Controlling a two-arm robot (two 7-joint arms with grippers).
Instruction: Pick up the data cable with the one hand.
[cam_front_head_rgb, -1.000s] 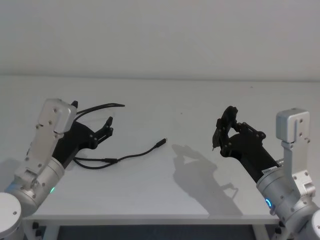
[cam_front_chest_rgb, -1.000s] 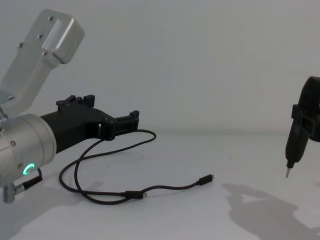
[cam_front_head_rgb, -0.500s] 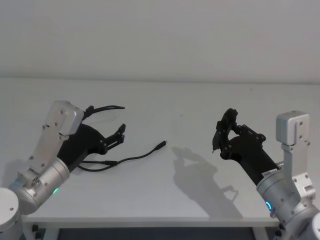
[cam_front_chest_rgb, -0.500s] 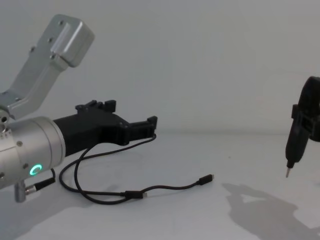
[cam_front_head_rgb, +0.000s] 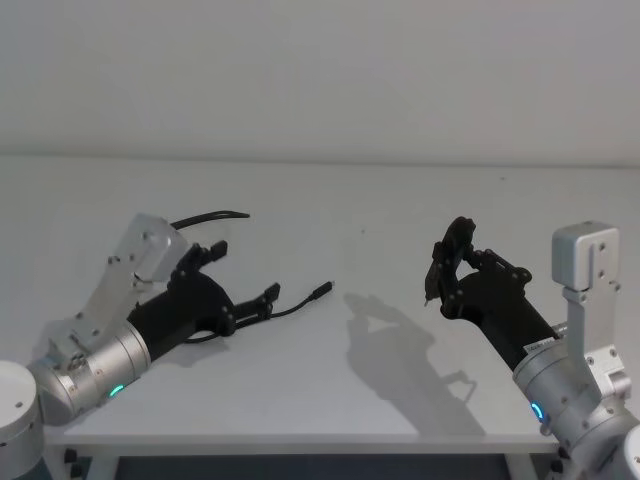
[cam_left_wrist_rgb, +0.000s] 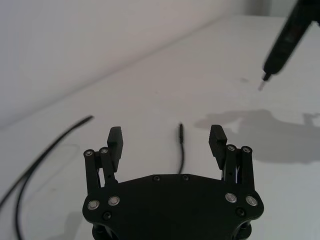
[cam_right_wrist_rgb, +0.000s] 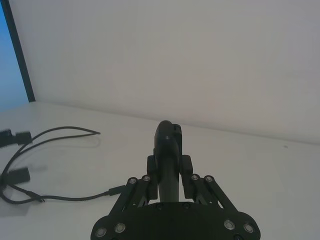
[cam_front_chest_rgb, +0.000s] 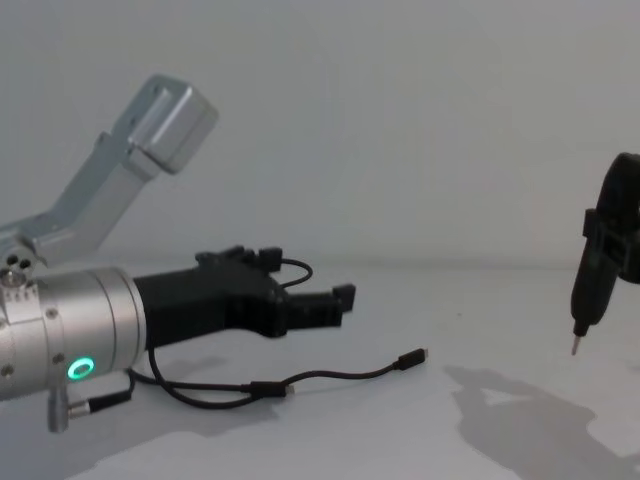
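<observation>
Two fingers of left gripper (cam_left_wrist_rgb: 166, 135) spread wide, nothing held. Below it the data cable (cam_left_wrist_rgb: 181, 150) lies on table (cam_front_head_rgb: 350, 210), plug end between fingertips. Right gripper (cam_front_head_rgb: 447, 262) clamps pen-like tool (cam_front_chest_rgb: 585, 295), well apart.

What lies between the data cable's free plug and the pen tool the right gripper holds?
Only bare table and a shadow, in head and chest views. The left gripper hovers open over the data cable; the right gripper clamps the pen tool.
</observation>
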